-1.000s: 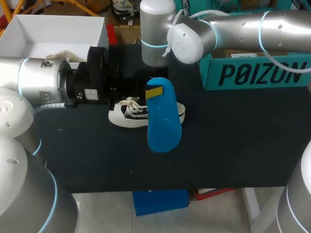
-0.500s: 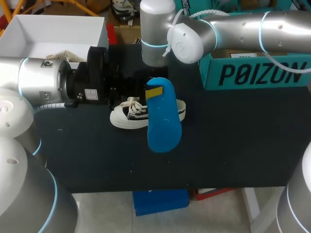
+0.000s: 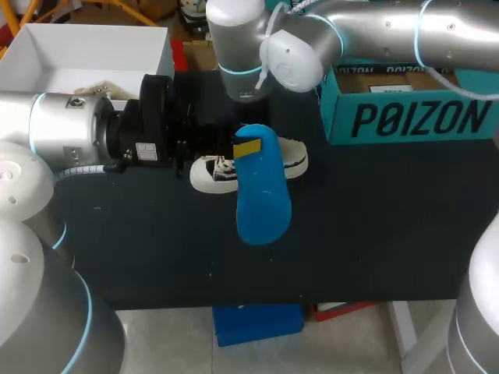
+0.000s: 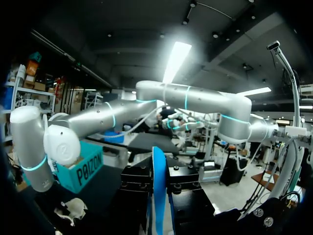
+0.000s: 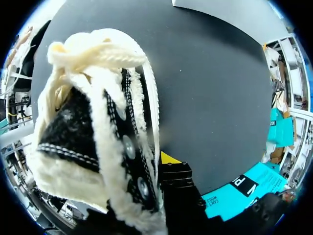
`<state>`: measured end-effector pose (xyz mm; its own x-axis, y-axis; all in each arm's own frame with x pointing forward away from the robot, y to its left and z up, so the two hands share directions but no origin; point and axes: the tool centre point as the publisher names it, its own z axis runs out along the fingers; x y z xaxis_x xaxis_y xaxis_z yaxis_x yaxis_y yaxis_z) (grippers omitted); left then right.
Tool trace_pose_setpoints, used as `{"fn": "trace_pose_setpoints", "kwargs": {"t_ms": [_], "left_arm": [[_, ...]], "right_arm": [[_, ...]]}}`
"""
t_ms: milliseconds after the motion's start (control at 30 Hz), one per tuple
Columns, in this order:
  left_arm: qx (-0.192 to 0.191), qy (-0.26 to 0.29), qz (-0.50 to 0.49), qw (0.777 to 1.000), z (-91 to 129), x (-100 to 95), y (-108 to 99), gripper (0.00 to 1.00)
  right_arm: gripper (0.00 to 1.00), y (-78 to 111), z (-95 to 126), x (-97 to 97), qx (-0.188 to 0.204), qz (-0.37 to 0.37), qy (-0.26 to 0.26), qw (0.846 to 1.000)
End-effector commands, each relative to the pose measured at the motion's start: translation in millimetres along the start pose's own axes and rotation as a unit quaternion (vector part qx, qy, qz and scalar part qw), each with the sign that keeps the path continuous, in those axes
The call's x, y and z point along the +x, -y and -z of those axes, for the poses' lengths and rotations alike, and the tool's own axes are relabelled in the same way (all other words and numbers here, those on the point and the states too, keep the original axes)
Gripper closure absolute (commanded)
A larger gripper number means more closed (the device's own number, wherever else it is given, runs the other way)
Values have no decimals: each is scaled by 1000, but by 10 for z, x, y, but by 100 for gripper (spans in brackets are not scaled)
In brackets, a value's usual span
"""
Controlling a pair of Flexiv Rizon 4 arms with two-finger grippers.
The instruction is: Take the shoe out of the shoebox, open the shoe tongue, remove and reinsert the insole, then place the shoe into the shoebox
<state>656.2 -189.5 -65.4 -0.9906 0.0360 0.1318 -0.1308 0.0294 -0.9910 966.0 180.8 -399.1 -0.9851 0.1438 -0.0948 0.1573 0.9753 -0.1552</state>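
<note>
The black and white cloth shoe with cream laces (image 3: 212, 173) is out of the teal cardboard shoebox (image 3: 405, 117). It is over the dark table (image 3: 374, 234), near the middle, well apart from the shoebox. The long blue foam insole (image 3: 263, 191) is out of the shoe too. So the first steps look done.

The left gripper (image 4: 159, 178) pinches the insole by its edge, with one black finger on each side. It holds the insole just in front of the shoe.

The right gripper (image 5: 155, 164) is at the shoe's open top. One yellow tip presses on the outside of the shoe's side. The other tip is hidden by the shoe, most likely inside it. I think it pinches the side wall of the shoe.

I cannot tell how far the tongue is pulled open.

Two steps are left. The insole must go back inside the shoe. Then the shoe must go into the shoebox.
</note>
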Motion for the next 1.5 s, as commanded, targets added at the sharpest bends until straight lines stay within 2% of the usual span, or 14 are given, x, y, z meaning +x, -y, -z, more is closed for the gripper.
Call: {"fn": "trace_pose_setpoints", "kwargs": {"t_ms": [33,233,500,600,833,1133,1300,1500], "left_arm": [[0,3,0,1000,-24,4,-9,100],[0,3,0,1000,-24,4,-9,100],[0,3,0,1000,-24,4,-9,100],[0,3,0,1000,-24,4,-9,100],[0,3,0,1000,-24,4,-9,100],[0,3,0,1000,-24,4,-9,100],[0,3,0,1000,-24,4,-9,100],[0,3,0,1000,-24,4,-9,100]], "right_arm": [[100,67,417,20,62,-76,56,994],[100,172,627,-45,95,-194,71,974],[100,349,741,1,105,-362,61,924],[100,408,758,36,99,-430,44,896],[100,471,764,114,72,-574,-4,816],[100,511,689,294,48,-666,-48,743],[100,477,563,400,43,-690,-61,720],[100,417,408,494,46,-695,-70,714]]}}
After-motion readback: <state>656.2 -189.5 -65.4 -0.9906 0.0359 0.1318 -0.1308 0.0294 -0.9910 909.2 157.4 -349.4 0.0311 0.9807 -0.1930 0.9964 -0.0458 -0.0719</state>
